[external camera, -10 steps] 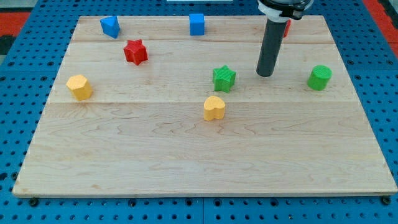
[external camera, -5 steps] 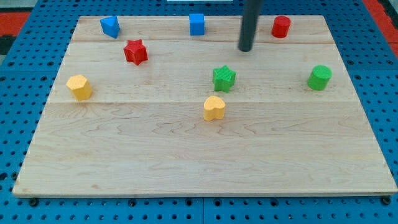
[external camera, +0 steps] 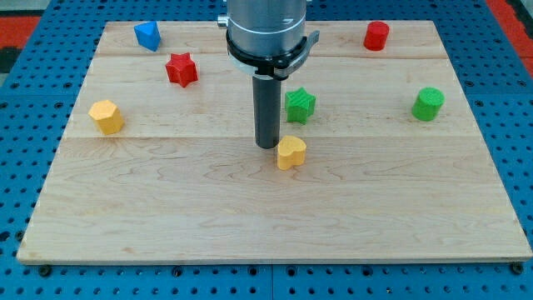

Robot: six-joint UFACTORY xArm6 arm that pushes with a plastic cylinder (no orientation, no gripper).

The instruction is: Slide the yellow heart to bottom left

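Observation:
The yellow heart (external camera: 291,152) lies near the middle of the wooden board (external camera: 275,225). My tip (external camera: 266,146) stands just to the view's left of the heart, touching or almost touching its upper left side. The green star (external camera: 300,105) sits just above and to the right of the heart, right of my rod. The rod and its grey mount hide the blue cube at the view's top.
A yellow hexagon block (external camera: 106,116) sits at the view's left. A red star (external camera: 181,69) and a blue block (external camera: 147,35) are at the top left. A red cylinder (external camera: 376,36) is at the top right, a green cylinder (external camera: 428,103) at the right.
My tip has swung from the top right of the board down to the heart's left side. The heart has shifted slightly right and down. The blue cube is now hidden behind the arm.

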